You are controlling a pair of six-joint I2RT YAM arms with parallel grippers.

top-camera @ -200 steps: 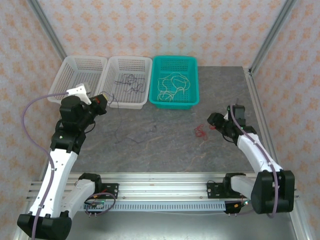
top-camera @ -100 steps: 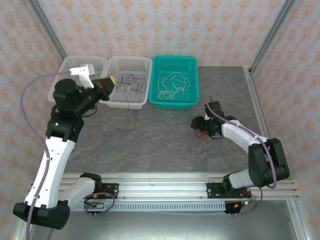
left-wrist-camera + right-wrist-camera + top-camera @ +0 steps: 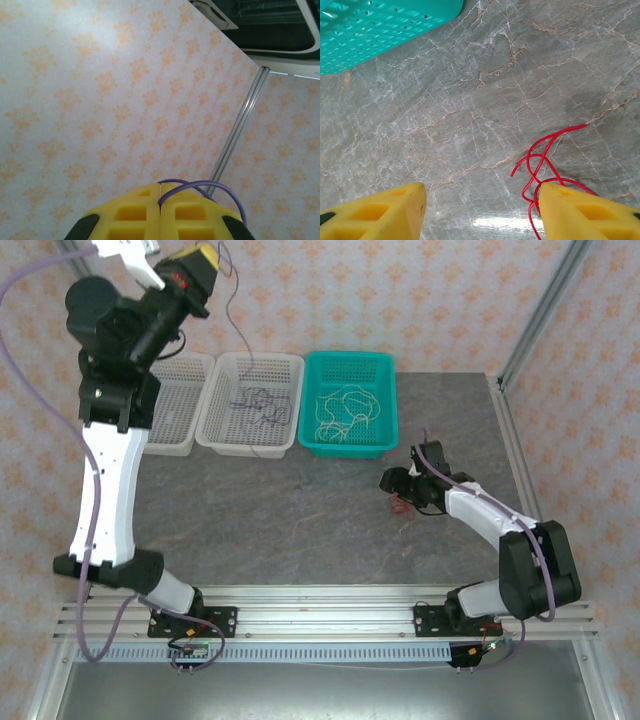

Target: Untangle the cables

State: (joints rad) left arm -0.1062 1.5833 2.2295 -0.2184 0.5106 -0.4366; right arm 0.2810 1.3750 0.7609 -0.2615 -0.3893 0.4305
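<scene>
**Left claw pinches purple cable high up; right claw gapes over the red one**

The left claw [image 3: 207, 253] stands high above the far left corner of the grey marbled desk [image 3: 300, 530], against the patterned wall. Its yellow fingers [image 3: 130, 212] are pressed together, with the thin dark purple cable [image 3: 196, 183] caught at their tips. From there the cable hangs in a long curve into the middle white perforated plastic basket [image 3: 262, 359] at the desk's far edge, where the rest of it lies in loose loops. A second white perforated basket [image 3: 170, 440] sits just beside it, toward the left edge.

The thin cream-white cable [image 3: 345, 410] lies coiled inside the teal plastic basket [image 3: 350, 359], which stands next to the middle one.

The right claw [image 3: 397, 483] hangs low over the desk, right of centre, in front of the teal basket. Its jaws are partly spread and hold nothing. The thin red cable [image 3: 540, 165] lies in small loops on the desk's surface, close against the claw's right-hand finger [image 3: 585, 212], with some strands running beneath it.
</scene>
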